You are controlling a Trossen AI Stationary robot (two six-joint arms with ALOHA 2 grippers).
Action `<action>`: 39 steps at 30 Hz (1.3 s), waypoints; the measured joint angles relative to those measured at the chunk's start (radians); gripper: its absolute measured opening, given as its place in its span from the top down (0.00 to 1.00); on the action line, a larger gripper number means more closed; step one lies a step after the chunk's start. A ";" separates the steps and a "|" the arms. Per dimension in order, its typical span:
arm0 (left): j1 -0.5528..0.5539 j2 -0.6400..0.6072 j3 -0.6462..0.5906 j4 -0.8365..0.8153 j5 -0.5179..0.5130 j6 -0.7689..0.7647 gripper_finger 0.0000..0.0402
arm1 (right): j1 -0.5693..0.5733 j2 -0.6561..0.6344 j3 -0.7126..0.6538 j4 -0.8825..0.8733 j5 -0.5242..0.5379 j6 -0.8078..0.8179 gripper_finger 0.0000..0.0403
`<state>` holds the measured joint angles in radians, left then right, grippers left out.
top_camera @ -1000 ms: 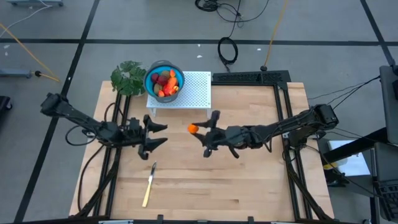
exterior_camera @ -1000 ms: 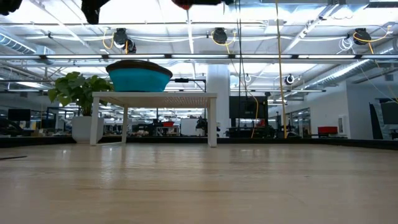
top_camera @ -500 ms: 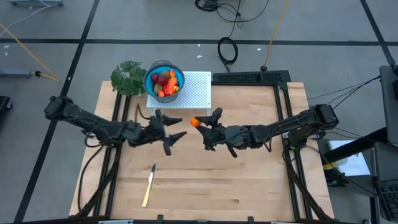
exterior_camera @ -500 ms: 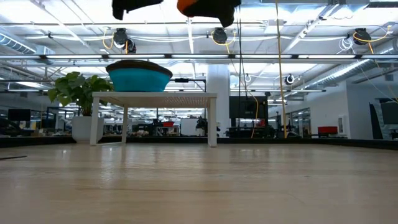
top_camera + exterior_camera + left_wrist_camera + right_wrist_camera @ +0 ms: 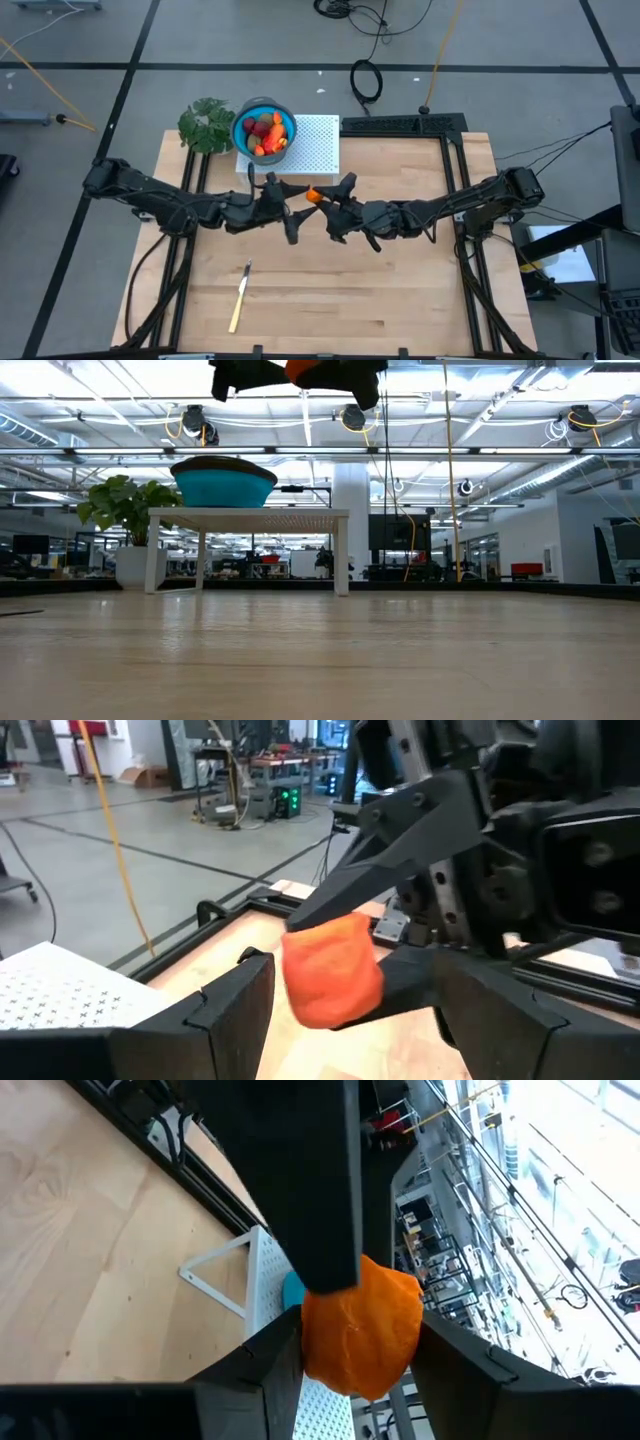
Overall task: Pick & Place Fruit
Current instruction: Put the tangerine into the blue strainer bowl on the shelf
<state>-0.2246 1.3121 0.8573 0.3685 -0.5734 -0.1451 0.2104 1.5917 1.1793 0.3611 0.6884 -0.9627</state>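
Above the middle of the wooden table (image 5: 400,290), well clear of its surface, the right gripper (image 5: 322,203) held a small orange fruit piece (image 5: 313,196) pinched between its two fingers, closed only as far as the piece allowed. The right wrist view showed the orange lump (image 5: 360,1325) bulging out past the fingers on both sides. The left gripper (image 5: 282,201) sat just beside it with its fingers spread wide and nothing in them, one finger on either side of the fruit (image 5: 330,970) but not touching it, in what looked like a handover between the arms.

The blue bowl (image 5: 243,111), already holding red and orange fruit (image 5: 266,134), stood on the white perforated stand (image 5: 318,140) at the far side of the table, near the leafy plant (image 5: 205,124). A yellow-handled knife (image 5: 239,297) lay on the table nearer the front, well apart from both arms.

The main risk seemed to be timing. If the right gripper let go before the left one had closed, the piece would drop to the table and likely roll. The two sets of fingers were also crowded together, so a slight misalignment could knock them against each other or push the fruit out sideways. It looked soft, so a hard squeeze might pop it free.
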 joint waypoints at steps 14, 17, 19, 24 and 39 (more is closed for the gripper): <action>0.051 0.004 0.001 -0.006 0.103 -0.070 0.33 | 0.001 0.000 0.000 0.000 -0.008 0.000 0.61; 0.055 0.004 0.001 -0.006 0.104 -0.072 0.33 | 0.001 0.000 0.000 0.000 -0.008 0.000 0.61; 0.056 0.004 0.001 -0.006 0.116 -0.071 0.37 | 0.001 0.000 0.000 0.000 -0.009 0.007 0.61; 0.065 0.004 0.001 -0.007 0.161 -0.068 0.50 | 0.001 0.000 0.000 0.000 -0.009 0.041 0.61; 0.069 0.003 0.001 -0.004 0.212 -0.059 0.75 | 0.001 -0.001 0.000 -0.002 -0.008 0.196 0.44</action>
<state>-0.1555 1.3148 0.8585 0.3649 -0.3612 -0.2043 0.2111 1.5909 1.1793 0.3590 0.6807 -0.7662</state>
